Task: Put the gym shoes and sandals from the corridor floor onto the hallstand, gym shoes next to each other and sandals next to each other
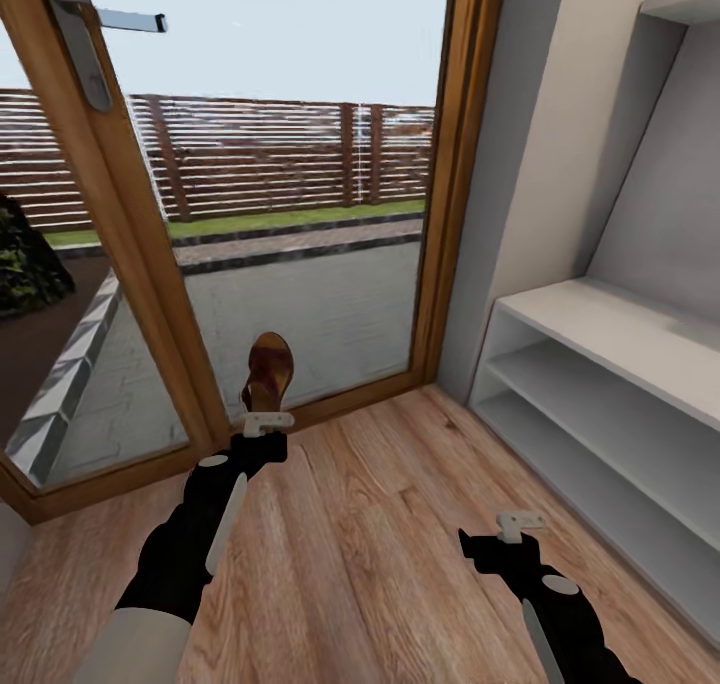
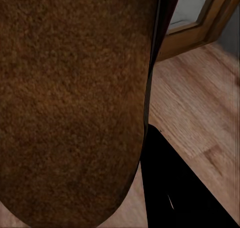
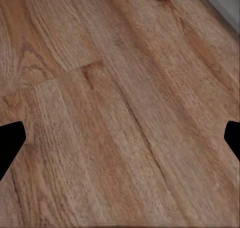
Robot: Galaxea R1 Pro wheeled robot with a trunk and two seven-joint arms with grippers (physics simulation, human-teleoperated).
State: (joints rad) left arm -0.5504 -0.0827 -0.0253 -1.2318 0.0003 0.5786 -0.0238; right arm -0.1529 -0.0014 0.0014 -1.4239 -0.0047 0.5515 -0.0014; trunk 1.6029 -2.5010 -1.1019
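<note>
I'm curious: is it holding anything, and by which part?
The left gripper holds a brown sandal upright by its lower end, apparently the heel. The right gripper holds nothing, open over the floor.

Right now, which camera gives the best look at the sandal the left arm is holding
The head view: the sandal shows whole there, raised above the left gripper against the glass door. The left wrist view is so close that the sandal is just a brown surface. The right wrist view looks at the floor.

Sandal (image 1: pixel 268 371) at 12 o'clock held above the corridor floor (image 1: pixel 380 524) by left pincer (image 1: pixel 266 422), hallstand (image 1: pixel 610 384) at 2 o'clock, glass door (image 1: pixel 290 214) behind
</note>
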